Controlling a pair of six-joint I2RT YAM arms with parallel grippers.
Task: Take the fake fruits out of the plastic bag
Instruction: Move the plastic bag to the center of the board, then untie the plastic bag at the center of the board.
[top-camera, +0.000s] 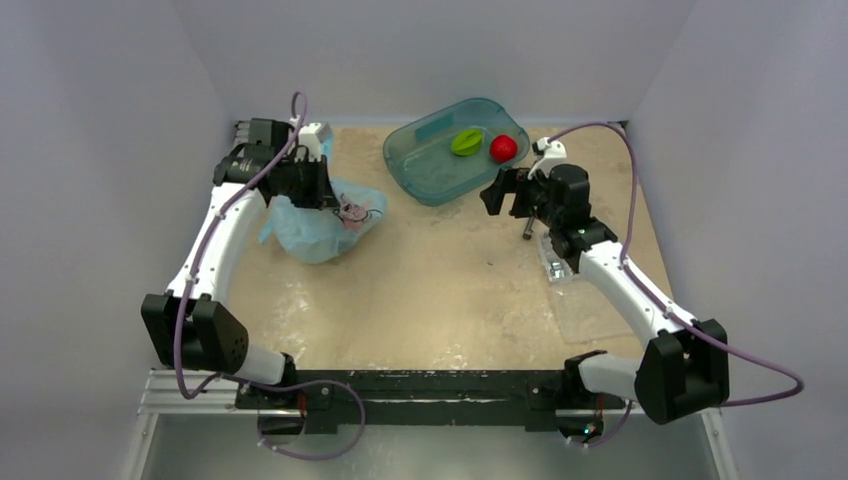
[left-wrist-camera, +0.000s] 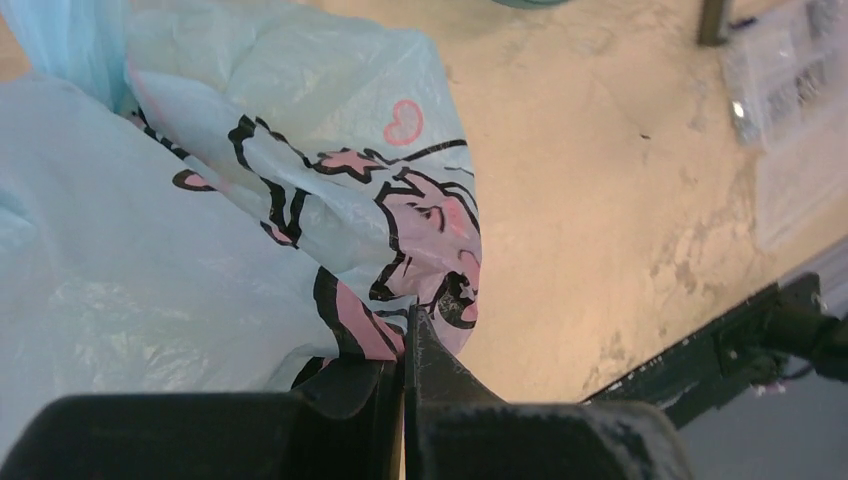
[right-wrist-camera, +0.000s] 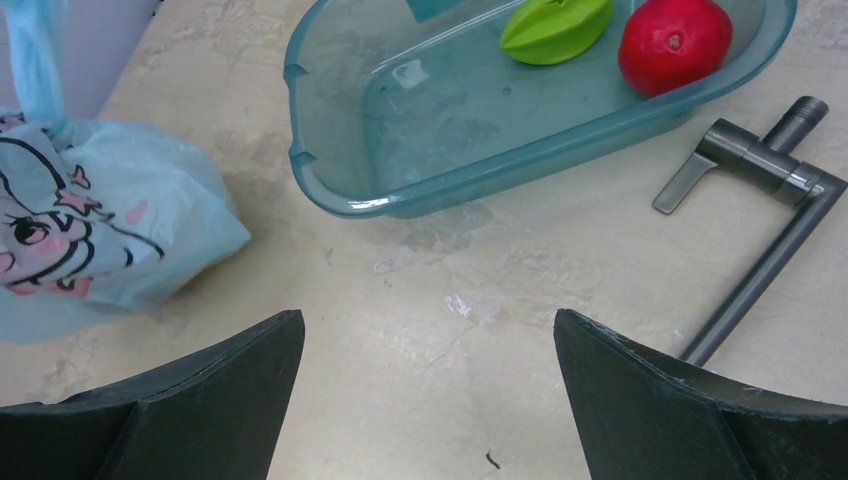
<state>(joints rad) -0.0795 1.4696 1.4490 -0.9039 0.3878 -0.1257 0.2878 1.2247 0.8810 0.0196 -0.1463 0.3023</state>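
The light-blue plastic bag (top-camera: 318, 228) with its cartoon girl print lies crumpled at the back left of the table. It fills the left half of the left wrist view, plastic bag (left-wrist-camera: 180, 260), and shows at the left edge of the right wrist view, plastic bag (right-wrist-camera: 110, 235). My left gripper (top-camera: 332, 198) is shut, left gripper (left-wrist-camera: 410, 322), pinching a fold of the printed film at the bag's right side. Two fake fruits show outside the bag. My right gripper (top-camera: 497, 192) hangs open over bare table, right gripper (right-wrist-camera: 428, 325), right of the bag, with nothing between its fingers.
A teal plastic tub (top-camera: 425, 175) at the back centre, tub (right-wrist-camera: 330, 190), holds a green ridged fruit (top-camera: 466, 142) and a red round fruit (top-camera: 503, 148). A grey metal handle (right-wrist-camera: 760, 190) lies right of the tub. A clear packet (top-camera: 557, 268) rests under the right arm.
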